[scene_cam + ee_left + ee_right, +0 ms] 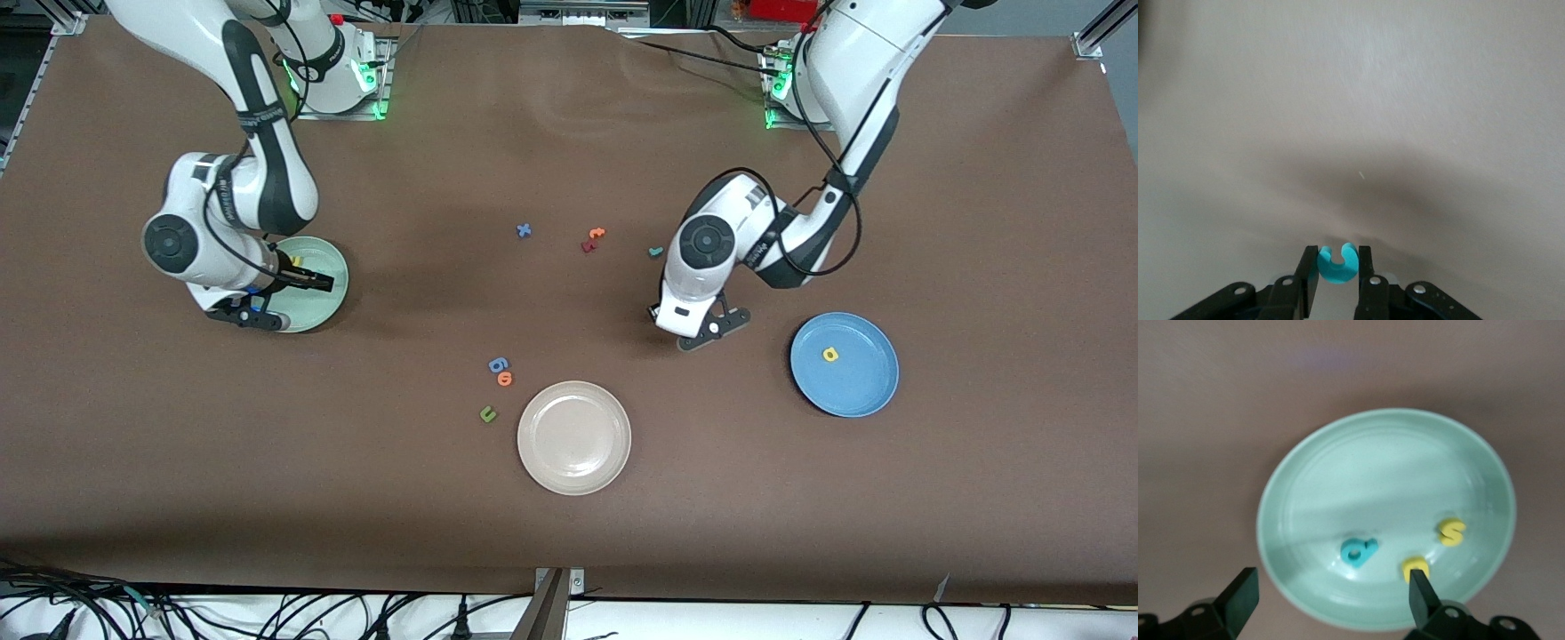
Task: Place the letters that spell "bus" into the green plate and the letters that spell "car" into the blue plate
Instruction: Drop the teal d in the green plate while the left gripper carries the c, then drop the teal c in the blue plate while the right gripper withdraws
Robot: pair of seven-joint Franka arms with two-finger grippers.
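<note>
hovering over the green plate [1338,480], the right gripper [1328,597] has its fingers spread wide and empty; in that plate lie the teal b [1358,551], yellow u [1415,568] and yellow s [1451,532]. the left gripper [1338,277], low over bare table [569,533] near the blue plate [867,396], has its fingers clenched on the teal c [1338,263]. the yellow a [830,355] lies in the blue plate. the teal r [656,252] rests on the table beside the left arm.
</note>
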